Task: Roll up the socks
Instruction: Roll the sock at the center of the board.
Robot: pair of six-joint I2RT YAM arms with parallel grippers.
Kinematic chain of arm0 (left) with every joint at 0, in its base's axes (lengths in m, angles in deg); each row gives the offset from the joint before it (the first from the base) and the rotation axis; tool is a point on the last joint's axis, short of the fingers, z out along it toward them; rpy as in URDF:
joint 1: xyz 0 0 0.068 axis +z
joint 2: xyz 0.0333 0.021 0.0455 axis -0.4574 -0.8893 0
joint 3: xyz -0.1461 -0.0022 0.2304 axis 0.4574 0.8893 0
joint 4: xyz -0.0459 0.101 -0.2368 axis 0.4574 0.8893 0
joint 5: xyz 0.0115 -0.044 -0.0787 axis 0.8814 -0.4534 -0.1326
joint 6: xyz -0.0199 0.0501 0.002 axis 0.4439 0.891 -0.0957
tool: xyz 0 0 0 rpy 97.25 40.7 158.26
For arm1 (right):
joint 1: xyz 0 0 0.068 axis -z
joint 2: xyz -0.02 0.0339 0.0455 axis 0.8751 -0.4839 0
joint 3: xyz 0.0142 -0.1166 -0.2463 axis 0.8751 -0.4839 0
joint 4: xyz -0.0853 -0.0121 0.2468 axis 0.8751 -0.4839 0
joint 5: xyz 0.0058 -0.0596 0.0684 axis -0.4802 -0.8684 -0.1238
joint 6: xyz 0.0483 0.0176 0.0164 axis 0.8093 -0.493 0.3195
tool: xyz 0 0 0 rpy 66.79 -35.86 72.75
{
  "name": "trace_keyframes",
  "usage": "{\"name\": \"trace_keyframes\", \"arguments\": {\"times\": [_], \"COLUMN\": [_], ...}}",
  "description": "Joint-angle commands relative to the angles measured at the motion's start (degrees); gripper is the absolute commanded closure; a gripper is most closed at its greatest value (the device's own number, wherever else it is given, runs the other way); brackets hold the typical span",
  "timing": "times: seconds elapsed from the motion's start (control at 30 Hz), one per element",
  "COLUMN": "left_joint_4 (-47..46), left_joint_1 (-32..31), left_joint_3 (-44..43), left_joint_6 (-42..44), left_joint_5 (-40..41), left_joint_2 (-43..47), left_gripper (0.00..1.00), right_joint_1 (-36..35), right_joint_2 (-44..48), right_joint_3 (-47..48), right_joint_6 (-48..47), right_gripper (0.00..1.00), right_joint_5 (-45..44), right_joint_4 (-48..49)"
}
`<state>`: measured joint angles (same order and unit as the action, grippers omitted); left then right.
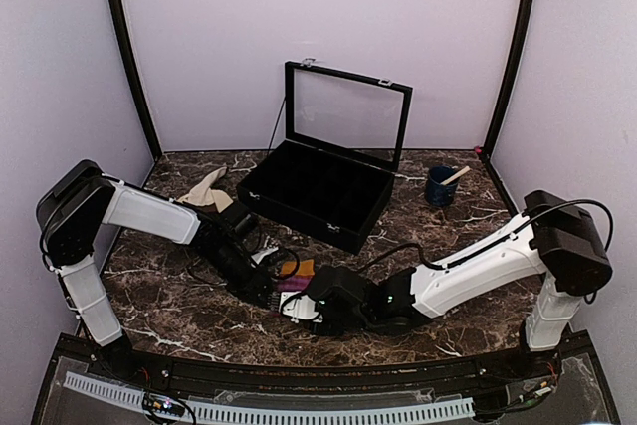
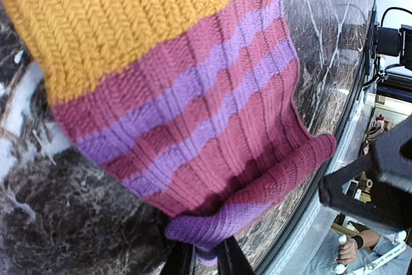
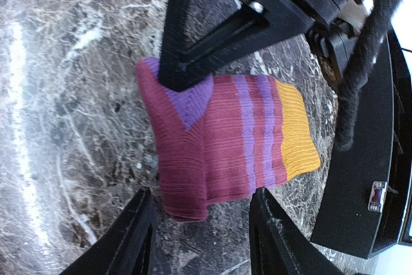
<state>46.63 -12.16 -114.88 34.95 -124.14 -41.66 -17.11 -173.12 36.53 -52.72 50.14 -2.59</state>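
Near edge: right claw (image 3: 203, 223) spread wide, fingertips flanking folded end of pink sock (image 3: 225, 140), gripping nothing; sock flat on marble table (image 3: 58, 127) between 2 arms; left claw (image 2: 205, 259) pinched narrow on sock's purple patch; farther back-left, cream sock (image 1: 207, 189); black glass-lidded case (image 1: 318, 196), lid up; blue cup (image 1: 439, 187) back-right.

Lab test cell: white walls (image 1: 318, 37), marble tabletop (image 1: 458, 246).

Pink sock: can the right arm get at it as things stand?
Probably yes. The right gripper hangs open just above the pink sock with nothing between them. The left gripper pinches only the purple end.
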Motion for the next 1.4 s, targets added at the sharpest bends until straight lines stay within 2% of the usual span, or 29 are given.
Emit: {"name": "trace_keyframes", "arguments": {"times": [0.0, 0.43, 0.87, 1.03, 1.27, 1.37], "left_joint_4": [2.3, 2.4, 2.5, 2.5, 3.4, 3.7], "left_joint_1": [-0.1, -0.1, -0.1, -0.1, -0.1, -0.1], "left_joint_3": [0.7, 0.6, 1.5, 1.6, 0.5, 0.1], "left_joint_6": [0.8, 0.2, 0.1, -0.1, 0.6, 0.7], "left_joint_5": [2.8, 2.6, 2.6, 2.5, 2.0, 1.8], "left_joint_2": [-1.8, -1.2, -0.3, -0.3, -0.6, -0.6], "left_gripper": [0.85, 0.86, 0.86, 0.86, 0.86, 0.86], "right_joint_1": [-1.0, -0.6, 2.8, 3.9, 4.2, 4.5], "right_joint_2": [1.3, -3.0, -5.7, -6.8, -8.4, -9.4], "right_joint_3": [0.1, 2.2, 3.4, 4.2, 3.7, 4.0], "right_joint_6": [-0.3, -1.6, -2.0, -1.4, 0.5, 2.0], "right_gripper": [0.55, 0.63, 0.66, 0.78, 0.82, 0.88], "right_joint_5": [2.8, 5.1, 7.7, 9.8, 10.0, 10.1], "right_joint_4": [0.8, 0.0, -1.1, -2.7, -3.8, -4.8]}}
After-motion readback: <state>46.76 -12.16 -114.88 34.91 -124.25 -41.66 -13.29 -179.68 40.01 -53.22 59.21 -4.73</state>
